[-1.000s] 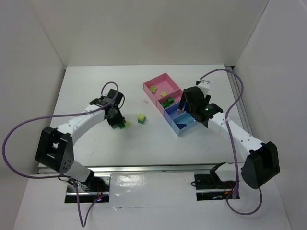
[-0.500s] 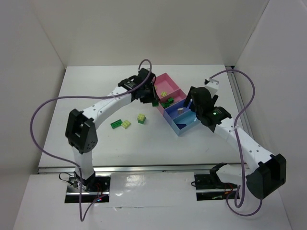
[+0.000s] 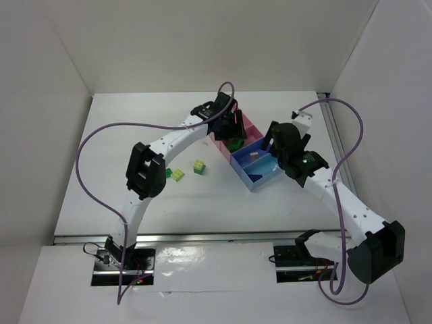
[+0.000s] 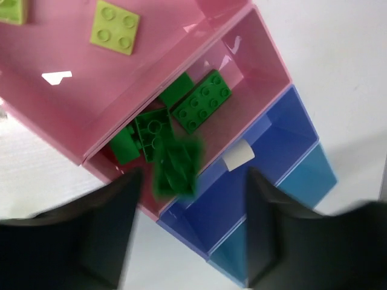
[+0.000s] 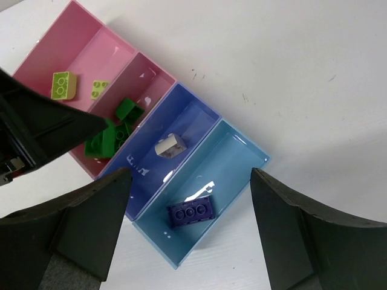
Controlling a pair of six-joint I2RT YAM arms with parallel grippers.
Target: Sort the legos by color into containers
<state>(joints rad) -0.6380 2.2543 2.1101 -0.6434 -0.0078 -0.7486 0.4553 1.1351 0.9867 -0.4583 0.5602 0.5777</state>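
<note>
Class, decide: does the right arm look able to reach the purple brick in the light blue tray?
Probably yes: right gripper hangs open over the light blue tray, the purple brick lies uncovered, the left gripper is over a pink tray.

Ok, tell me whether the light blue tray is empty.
Not empty. The light blue tray holds one dark blue brick, seen in the right wrist view.

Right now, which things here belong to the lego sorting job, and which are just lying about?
Job: row of trays; green legos in second pink tray; yellow-green legos in end pink tray; purple lego in light blue tray; pale brick in dark blue tray; loose legos on table.
Lying about: only the arms' purple cables.
</note>
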